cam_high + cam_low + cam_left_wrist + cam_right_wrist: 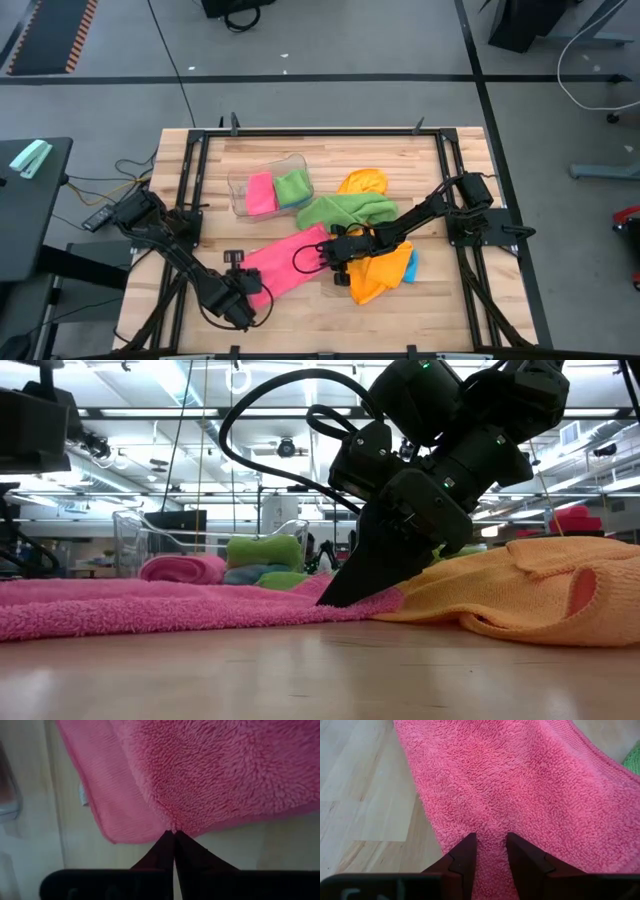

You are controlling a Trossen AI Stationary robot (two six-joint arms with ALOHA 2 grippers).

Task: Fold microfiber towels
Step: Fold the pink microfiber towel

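Observation:
A pink towel [285, 262] lies spread on the wooden table, running from the near left to the middle. My left gripper [252, 292] is shut on its near left end, and my right gripper [330, 252] is part open around its far right end, next to an orange towel [380, 272]. A green towel [345, 210] and a second orange towel [362, 182] lie crumpled behind them. A bit of blue cloth [411, 268] peeks out beside the near orange towel. My left gripper pinches the pink towel's near edge [172, 824] between its two fingertips, close to a corner, coming from above and pointing steeply down. The cloth puckers at the tips. One layer or several, I cannot tell. My right gripper has a raised ridge of the pink towel's far right end [491, 831] between its two fingers [465, 851]. The fingers slant down from the table's right side [350, 585]. The towel around them lies flat on the table.
A clear plastic tub [240, 190] at the back left holds a folded pink and a folded green towel. Black frame rails [200, 190] run along the table's sides. Bare wood shows along the near edge [330, 325].

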